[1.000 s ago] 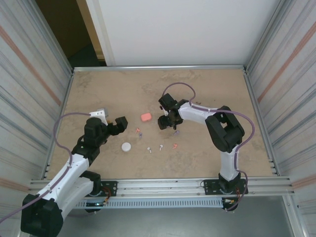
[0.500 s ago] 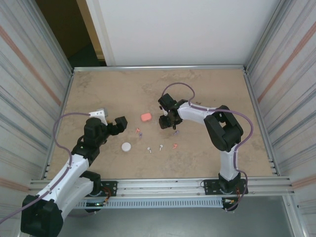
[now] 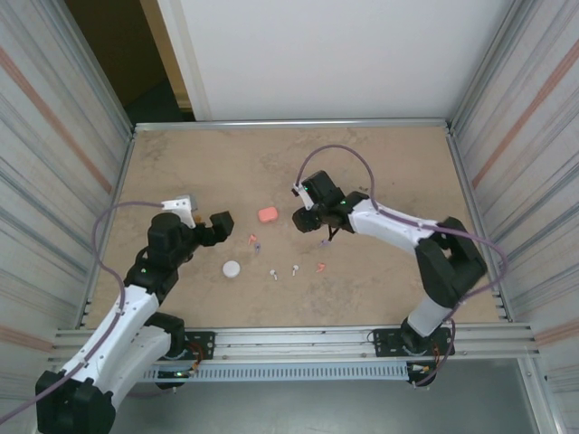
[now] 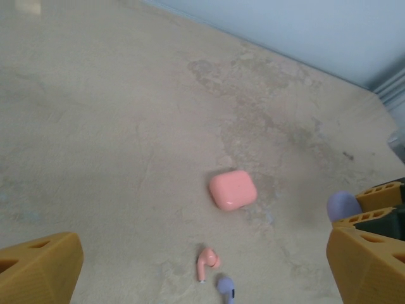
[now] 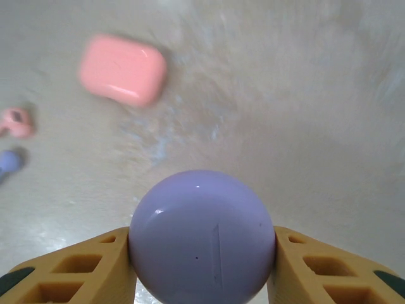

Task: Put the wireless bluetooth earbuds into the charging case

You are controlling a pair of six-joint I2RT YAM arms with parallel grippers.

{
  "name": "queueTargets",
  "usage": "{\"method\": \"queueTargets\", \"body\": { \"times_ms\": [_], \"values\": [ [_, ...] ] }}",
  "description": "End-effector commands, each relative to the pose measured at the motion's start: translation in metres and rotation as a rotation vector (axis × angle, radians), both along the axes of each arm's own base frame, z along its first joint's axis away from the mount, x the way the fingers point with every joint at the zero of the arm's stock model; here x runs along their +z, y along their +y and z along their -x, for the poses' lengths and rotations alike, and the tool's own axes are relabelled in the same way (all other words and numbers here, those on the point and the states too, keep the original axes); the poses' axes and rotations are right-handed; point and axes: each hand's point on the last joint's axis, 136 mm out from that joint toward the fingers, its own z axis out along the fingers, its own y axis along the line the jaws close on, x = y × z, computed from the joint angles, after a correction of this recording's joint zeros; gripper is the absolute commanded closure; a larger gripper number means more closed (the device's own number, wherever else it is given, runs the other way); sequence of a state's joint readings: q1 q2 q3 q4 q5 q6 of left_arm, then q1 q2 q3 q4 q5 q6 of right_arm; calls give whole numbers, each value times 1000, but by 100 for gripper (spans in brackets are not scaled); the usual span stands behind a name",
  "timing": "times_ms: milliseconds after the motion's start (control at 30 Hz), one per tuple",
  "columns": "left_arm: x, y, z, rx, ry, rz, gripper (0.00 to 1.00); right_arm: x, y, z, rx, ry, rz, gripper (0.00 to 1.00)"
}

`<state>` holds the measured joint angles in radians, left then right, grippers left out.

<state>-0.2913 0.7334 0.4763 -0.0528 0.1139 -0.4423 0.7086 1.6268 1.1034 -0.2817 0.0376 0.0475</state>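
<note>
Square case (image 3: 267, 214) lies behind earbuds (image 3: 294, 268); round case (image 5: 201, 235) in right tool (image 5: 202, 250).

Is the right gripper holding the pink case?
No, the right gripper is clamped on the purple case, while the pink case lies apart on the table.

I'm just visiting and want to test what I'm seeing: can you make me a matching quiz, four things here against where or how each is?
Things:
1. purple case
2. pink case
3. white case
4. left end effector

States:
A. open, holding nothing
B. on the table, closest to its near edge
C. clamped in the right end effector
D. on the table, just beyond a pink earbud

Pairs: 1-C, 2-D, 3-B, 4-A
</note>
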Motion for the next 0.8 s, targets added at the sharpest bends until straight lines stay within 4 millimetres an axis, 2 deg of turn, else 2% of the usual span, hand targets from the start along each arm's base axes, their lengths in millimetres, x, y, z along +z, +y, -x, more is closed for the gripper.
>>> {"method": "queueTargets", "body": {
  "times_ms": [0, 167, 433, 567, 767],
  "values": [
    [33, -17, 9, -116, -62, 13, 1, 48, 17, 6, 177, -211, -57, 51],
    [62, -34, 21, -237, -91, 42, 2, 95, 24, 29, 338, -397, -115, 51],
    [95, -60, 40, -414, -129, 119, 7, 141, 26, 58, 491, -598, -112, 50],
    [104, -75, 47, -482, -135, 154, 9, 152, 25, 67, 521, -651, -108, 50],
    [116, -100, 51, -572, -154, 184, 13, 154, 27, 73, 537, -670, -90, 50]
  ]
}}
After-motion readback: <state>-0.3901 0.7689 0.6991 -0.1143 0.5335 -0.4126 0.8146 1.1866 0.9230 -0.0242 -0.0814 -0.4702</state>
